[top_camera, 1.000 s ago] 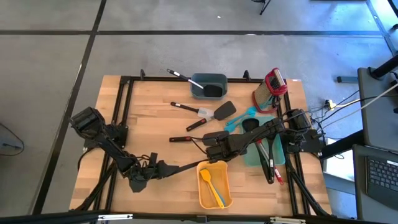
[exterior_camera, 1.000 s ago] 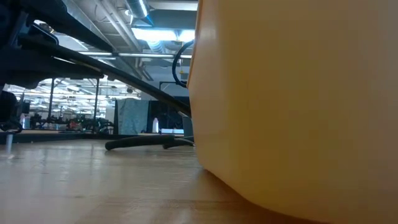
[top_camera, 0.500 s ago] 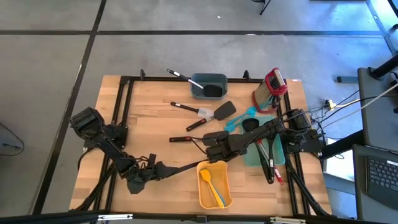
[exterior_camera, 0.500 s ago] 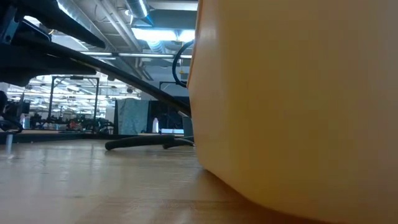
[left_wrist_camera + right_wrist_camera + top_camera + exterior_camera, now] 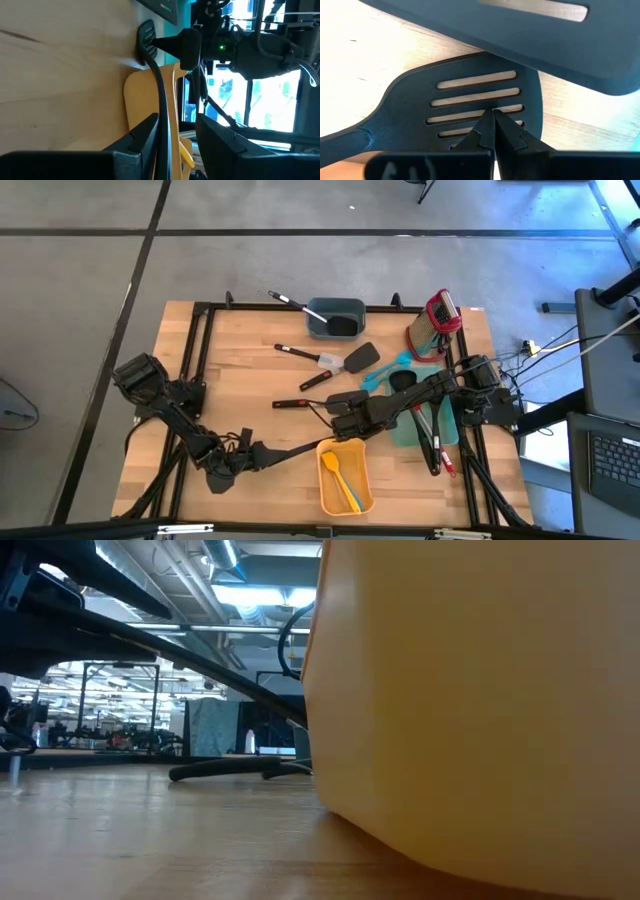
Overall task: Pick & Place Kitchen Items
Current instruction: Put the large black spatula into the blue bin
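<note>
A black slotted turner (image 5: 298, 445) lies aslant beside the yellow bin (image 5: 352, 502). Its head (image 5: 415, 95) rests on the wood and its handle (image 5: 190, 658) rises toward my left gripper (image 5: 258, 452), which is part open around it near the table's front left. My right gripper (image 5: 346, 418) points down with shut fingers over the slotted head; the left wrist view shows this right gripper (image 5: 186, 49) at the head (image 5: 145, 35). A yellow and blue spatula (image 5: 340, 480) lies in the bin. Another dark slotted head (image 5: 510, 30) lies just beyond. My left gripper has the turner's handle (image 5: 166, 137) between its two fingers, toward the handle's free end. The fingers come nearly level from the table's left and lie along the handle. That end is lifted off the wood, and the handle passes over the yellow bin's edge (image 5: 135, 95). My right gripper's shut fingertips (image 5: 485, 131) come from above onto the turner's slotted head (image 5: 470, 116), among its slots. The head lies flat on the table under them.
A grey bin (image 5: 336, 318) with a ladle stands at the far edge. A white spatula (image 5: 322, 359), a black turner (image 5: 361, 358) and a teal spatula (image 5: 385, 375) lie mid-table. A teal mat (image 5: 432, 430) with several utensils and a red item (image 5: 440, 312) are at the right.
</note>
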